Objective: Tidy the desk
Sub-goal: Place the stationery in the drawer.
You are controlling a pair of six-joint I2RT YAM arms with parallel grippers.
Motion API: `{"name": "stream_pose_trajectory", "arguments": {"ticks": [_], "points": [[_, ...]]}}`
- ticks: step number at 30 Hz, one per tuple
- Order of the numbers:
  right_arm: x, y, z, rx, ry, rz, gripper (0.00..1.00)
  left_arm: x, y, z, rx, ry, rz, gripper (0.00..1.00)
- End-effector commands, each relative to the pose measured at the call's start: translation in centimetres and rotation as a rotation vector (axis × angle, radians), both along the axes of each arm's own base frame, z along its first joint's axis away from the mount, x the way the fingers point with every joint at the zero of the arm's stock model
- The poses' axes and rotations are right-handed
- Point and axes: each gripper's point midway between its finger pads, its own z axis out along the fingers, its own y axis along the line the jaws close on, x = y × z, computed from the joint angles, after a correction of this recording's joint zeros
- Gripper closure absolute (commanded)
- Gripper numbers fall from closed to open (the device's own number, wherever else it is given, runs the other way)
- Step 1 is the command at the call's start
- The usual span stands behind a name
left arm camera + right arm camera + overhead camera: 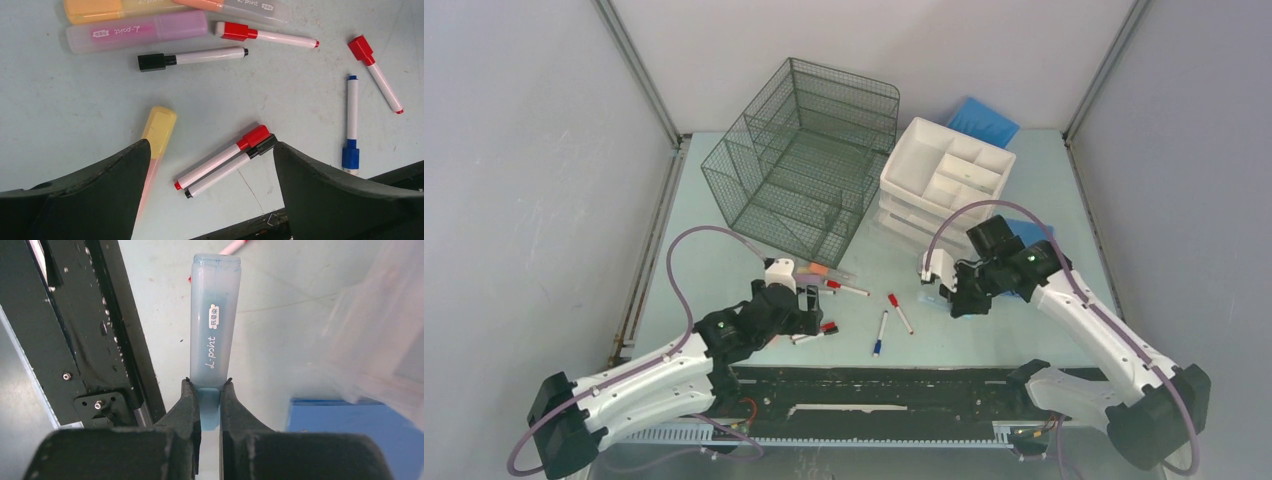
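Note:
The desk is a pale mint-green tabletop. My left gripper stands wide open low over a red-capped marker and a black-capped marker that lie side by side between its fingers, untouched. A yellow highlighter lies partly under its left finger. In the top view this gripper is near the front centre-left. My right gripper is shut on the cap end of a pale blue highlighter, held above the desk in front of the drawer unit.
Purple and orange highlighters, a black marker, two red markers and a blue marker lie loose. A wire-mesh organizer and a white drawer unit stand at the back. A black rail borders the front.

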Motion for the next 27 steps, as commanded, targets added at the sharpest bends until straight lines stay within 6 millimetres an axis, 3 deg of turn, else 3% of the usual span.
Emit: {"name": "stream_pose_trajectory", "arguments": {"ticks": [1, 8, 14, 20, 27], "points": [[1.2, 1.0, 4.1, 0.076, -0.101, 0.016, 1.00, 0.5, 0.3, 0.8, 0.011, -0.008, 0.013, 0.00], [7.0, 1.7, 7.5, 0.088, -0.288, -0.126, 1.00, 0.6, 1.0, 0.1, 0.037, 0.017, 0.039, 0.00], [11.1, 1.6, 7.5, 0.068, -0.366, -0.274, 1.00, 0.7, 1.7, -0.8, 0.063, 0.025, 0.079, 0.00], [13.8, 1.6, 7.4, 0.069, -0.414, -0.367, 1.00, 0.8, 2.3, -1.0, 0.067, 0.012, 0.103, 0.00], [14.8, 1.7, 6.0, 0.038, -0.403, -0.392, 0.99, 0.9, 2.6, -0.7, 0.063, -0.007, 0.115, 0.00]]}}
